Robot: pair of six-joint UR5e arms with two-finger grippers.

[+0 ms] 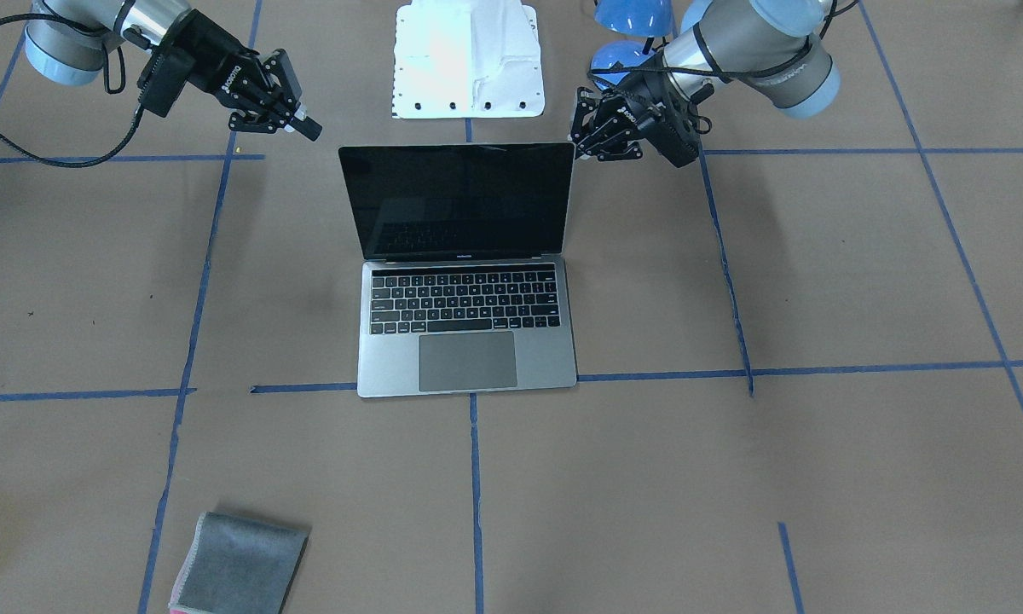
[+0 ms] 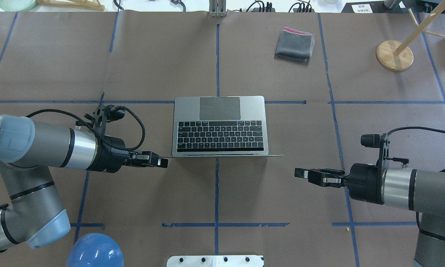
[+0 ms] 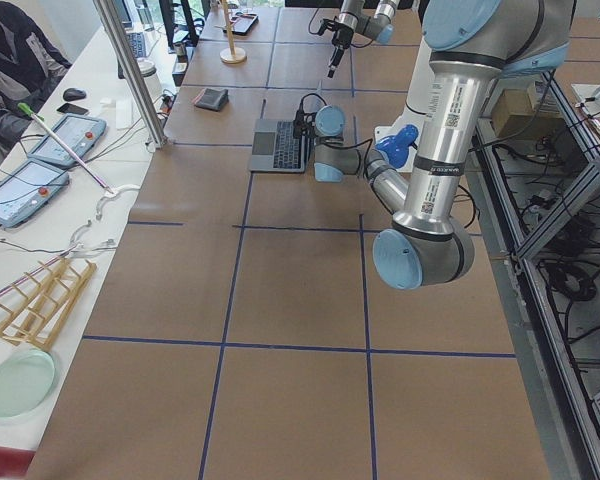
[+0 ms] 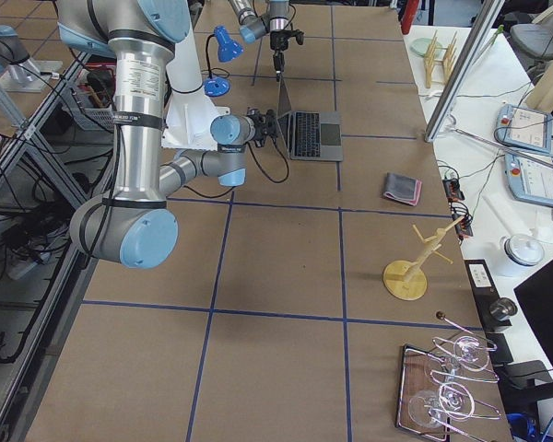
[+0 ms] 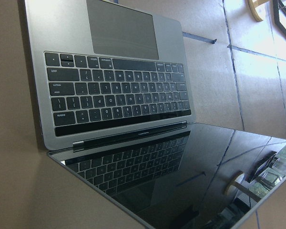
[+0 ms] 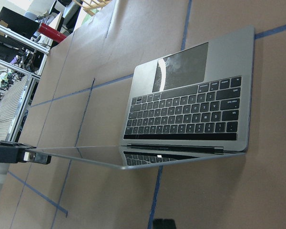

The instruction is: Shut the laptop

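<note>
The space-grey laptop (image 2: 219,126) stands open in the middle of the table, its dark screen (image 1: 460,200) about upright and facing away from the robot. It also shows in the left wrist view (image 5: 114,95) and the right wrist view (image 6: 190,109). My left gripper (image 2: 164,162) is shut and its tip is at the lid's upper corner on my left side; it also shows in the front view (image 1: 575,136). My right gripper (image 2: 297,172) is shut and hangs apart from the lid's other side, with a clear gap; it also shows in the front view (image 1: 311,130).
A folded grey cloth (image 2: 294,44) lies beyond the laptop to the right. A wooden stand (image 2: 394,55) is at the far right. A blue lamp (image 2: 94,250) and a white plate (image 2: 215,260) sit near the robot's base.
</note>
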